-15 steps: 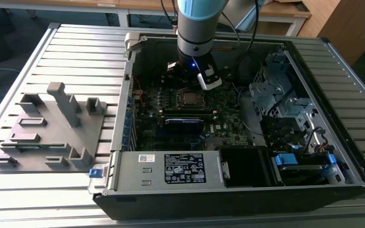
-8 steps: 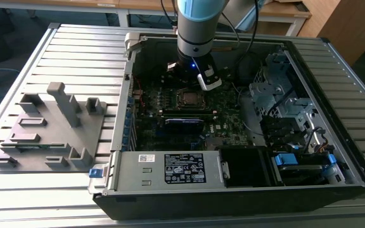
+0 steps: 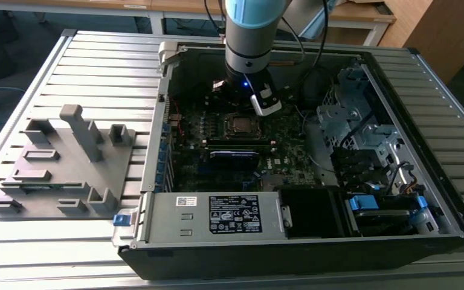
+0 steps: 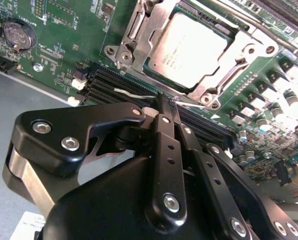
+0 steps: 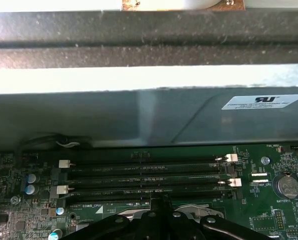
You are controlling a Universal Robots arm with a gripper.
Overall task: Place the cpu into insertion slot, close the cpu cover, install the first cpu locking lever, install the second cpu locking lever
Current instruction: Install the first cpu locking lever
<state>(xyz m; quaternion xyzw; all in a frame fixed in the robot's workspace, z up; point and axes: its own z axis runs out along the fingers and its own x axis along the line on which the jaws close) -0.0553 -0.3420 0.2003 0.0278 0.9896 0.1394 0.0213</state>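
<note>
- State: the cpu (image 4: 188,50) lies flat in the insertion slot (image 3: 228,125) on the green board. The cpu cover (image 4: 139,37) appears lowered around it, with the chip showing through its window
- Gripper: the gripper (image 4: 166,102) stands low over the board, between the socket's edge and the memory slots (image 5: 144,175). Its 2 fingers are drawn together tip to tip; whether anything is pinched between them cannot be told
- Lever: a thin silvery locking lever (image 4: 134,92) lies across the memory slots, its end right by the fingertips. Contact cannot be confirmed
- Step in hand, as judged: seating 1 locking lever, with chip and cover already in place
- Technique: bear on the lever wire near its free end. Press down first, then sideways under its hook. Keep the force low and steady, because the wire looks springy and could slip off the narrow tips
- Hazard: a slip would land on the memory slots or their white slot latches (image 5: 64,190)
- Surface: the computer case (image 3: 296,260) lies open on a slatted metal table (image 3: 95,60). A grey fixture plate (image 3: 63,163) sits beside the case, on the exterior view's left
- Room: wooden desks (image 3: 361,12) stand beyond the table
</note>
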